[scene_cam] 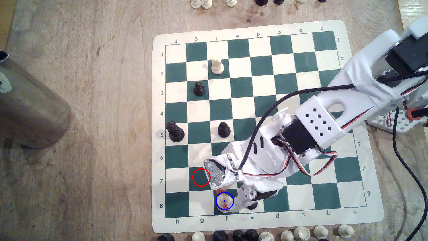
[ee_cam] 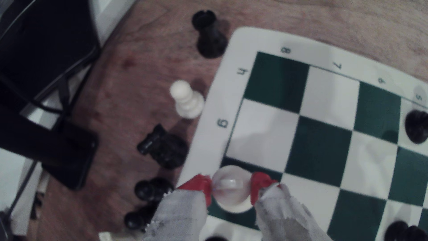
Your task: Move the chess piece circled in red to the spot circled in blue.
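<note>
The cream chess piece (scene_cam: pixel 224 199) stands inside the blue ring on the dark green spot (scene_cam: pixel 215 204), in the board's near row at file f. My gripper (scene_cam: pixel 222 199) reaches down over it, and its red fingertips (ee_cam: pixel 201 185) press against both sides of the piece's top (ee_cam: pixel 231 201). The piece's broad base rests over the green square (ee_cam: pixel 231 219). The red-ringed green square (scene_cam: pixel 201 177) diagonally beside it is bare. My gripper is shut on the chess piece.
A black piece (scene_cam: pixel 252 205) stands on the neighbouring square, partly under the gripper. Other black pieces (scene_cam: pixel 223 129) (scene_cam: pixel 174 132) (scene_cam: pixel 198 89) and a cream piece (scene_cam: pixel 217 66) stand farther up the board. Captured pieces (ee_cam: pixel 187 99) line the mat's edge. A metal cylinder (scene_cam: pixel 30 104) stands at the exterior view's left.
</note>
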